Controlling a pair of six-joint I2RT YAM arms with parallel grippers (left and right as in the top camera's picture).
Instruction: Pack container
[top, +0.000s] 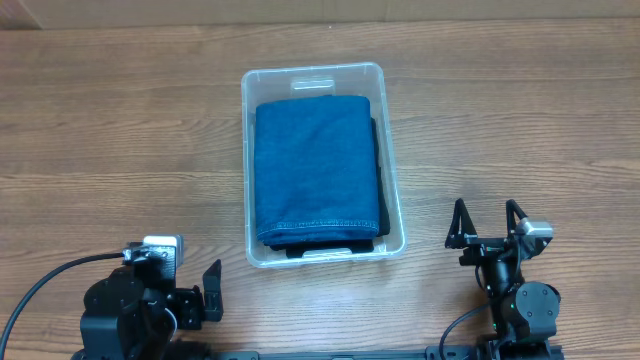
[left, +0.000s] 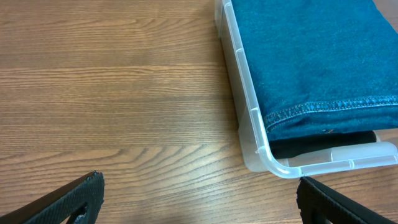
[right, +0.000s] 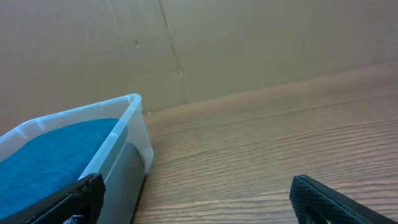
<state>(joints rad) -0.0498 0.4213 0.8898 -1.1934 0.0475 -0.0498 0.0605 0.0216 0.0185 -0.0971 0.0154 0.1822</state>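
Overhead, the clear rectangular plastic container (top: 313, 74) sits centred on the wood-grain surface (top: 120, 130), at 1 o'clock from my left pincer (left: 198, 185) and 10 o'clock from my right pincer (top: 486, 222), both spread wide and empty. A folded blue denim cloth (top: 318, 165) fills it; I judge a careless reach could clip the near rim and skid the light bin.

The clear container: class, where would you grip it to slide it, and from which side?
Probably by the near short rim of the container, coming from above: the rim stands out as a thin lip, and the folded denim stops short of that wall, leaving room for an inner finger.
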